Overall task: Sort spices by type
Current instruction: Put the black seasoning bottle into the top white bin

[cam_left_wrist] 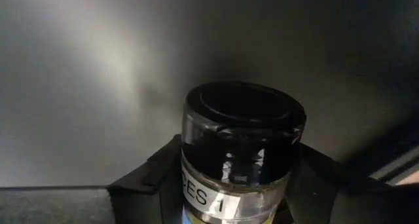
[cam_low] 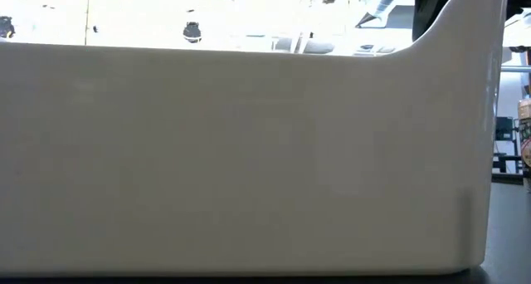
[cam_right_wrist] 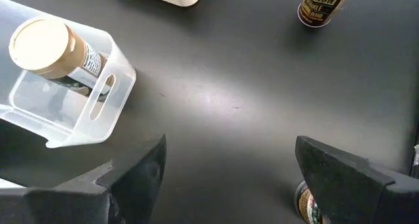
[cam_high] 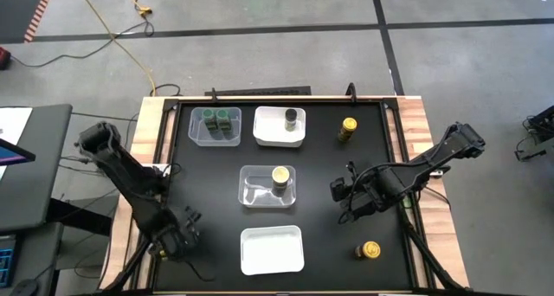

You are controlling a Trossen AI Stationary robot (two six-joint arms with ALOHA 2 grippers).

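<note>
Spice jars lie spread over the black table (cam_high: 216,183). Dark-lidded jar (cam_left_wrist: 239,152) stands clamped between the left gripper's (cam_high: 173,235) fingers (cam_left_wrist: 141,188), at the table's 8 o'clock corner. Right gripper (cam_high: 342,196) hovers jaws wide at 3 o'clock; one yellow-lidded jar (cam_high: 370,250) stands at 5 o'clock of it, another (cam_high: 348,128) at 12 o'clock of it. Tan-lidded jar (cam_high: 280,176) occupies the central clear tray (cam_high: 251,188), at 9 o'clock of the right gripper. Two green-lidded jars (cam_high: 217,119) share the far clear tray (cam_high: 199,131); a second dark-lidded jar (cam_high: 291,117) sits in the far white tray (cam_high: 270,131). Near white tray (cam_high: 271,248) fills the low view.
</note>
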